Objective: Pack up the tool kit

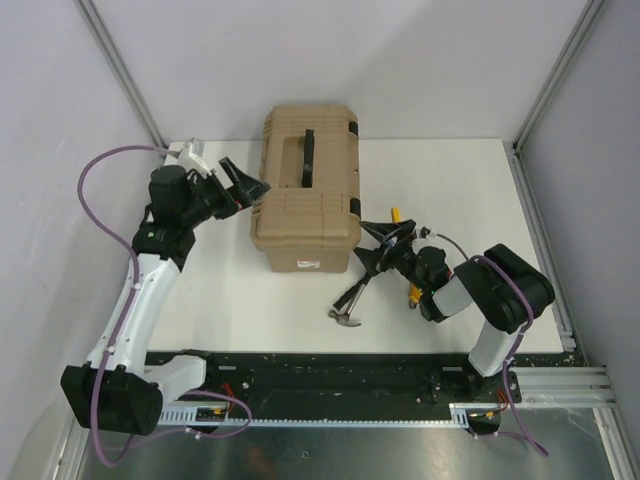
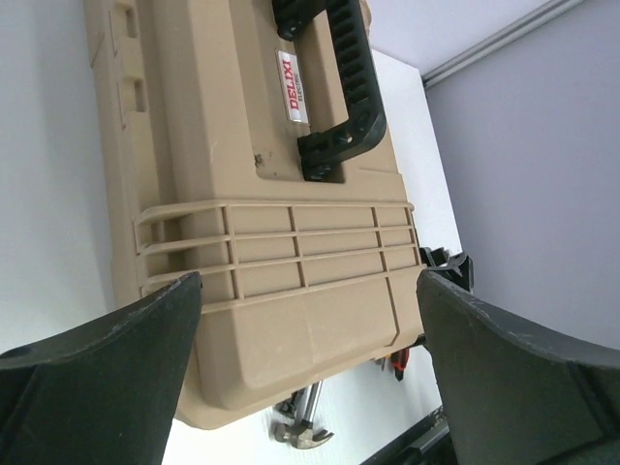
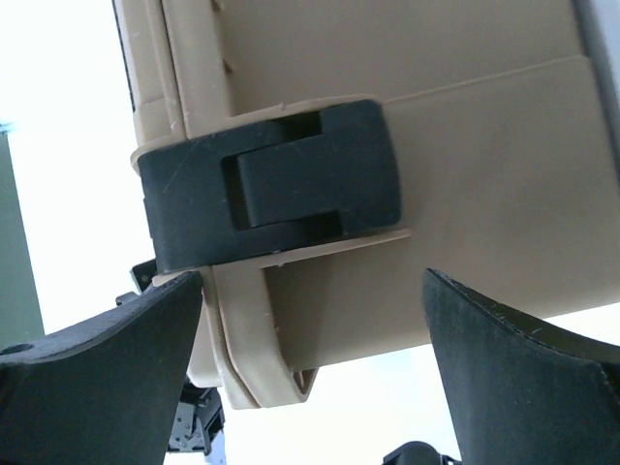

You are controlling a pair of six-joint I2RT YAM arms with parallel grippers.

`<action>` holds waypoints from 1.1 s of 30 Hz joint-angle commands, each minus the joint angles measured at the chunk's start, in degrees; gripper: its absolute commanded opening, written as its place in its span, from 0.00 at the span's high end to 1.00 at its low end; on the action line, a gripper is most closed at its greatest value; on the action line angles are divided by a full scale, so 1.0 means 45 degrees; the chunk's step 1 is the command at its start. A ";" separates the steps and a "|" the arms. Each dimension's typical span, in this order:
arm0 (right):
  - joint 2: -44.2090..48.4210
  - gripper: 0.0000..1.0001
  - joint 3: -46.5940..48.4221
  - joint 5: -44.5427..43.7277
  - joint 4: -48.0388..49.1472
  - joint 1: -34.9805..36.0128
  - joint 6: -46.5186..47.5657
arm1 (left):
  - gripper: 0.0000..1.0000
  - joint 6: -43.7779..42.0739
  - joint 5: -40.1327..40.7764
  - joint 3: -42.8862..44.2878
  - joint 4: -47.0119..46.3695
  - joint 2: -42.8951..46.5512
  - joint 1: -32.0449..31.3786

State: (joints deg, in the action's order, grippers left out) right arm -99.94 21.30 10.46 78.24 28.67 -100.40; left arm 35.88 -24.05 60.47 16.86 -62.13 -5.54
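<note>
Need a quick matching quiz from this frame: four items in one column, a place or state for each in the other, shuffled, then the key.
Column 1
1. toolbox
2. hammer
3. latch
4. handle

Column 2
a. black, directly in front of the open right gripper
b. black, on top of the toolbox
c. tan, closed
d. lying on the table by the toolbox's near right corner

Pairs: 1-c, 2-d, 3-a, 4-b
</note>
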 commanded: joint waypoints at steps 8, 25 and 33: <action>-0.0745 0.01 0.0212 -0.1144 0.2969 -0.0522 -0.0087 | 0.05 -0.0777 0.1369 0.1307 -0.0289 -0.1256 -0.1824; -0.1125 0.01 0.1842 -0.1507 0.3005 0.0134 -0.1951 | 0.03 -0.2036 0.2888 0.1219 -0.0332 -0.1921 -0.3277; -0.0919 0.14 0.1849 -0.1817 0.3005 0.0366 -0.2308 | 0.04 -0.2136 0.3087 0.0856 -0.0349 -0.2066 -0.3550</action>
State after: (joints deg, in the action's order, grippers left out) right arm -104.77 27.81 2.83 74.81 29.41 -108.71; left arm 28.25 -11.79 64.60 16.93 -71.29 -20.18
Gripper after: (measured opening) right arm 0.919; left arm 0.968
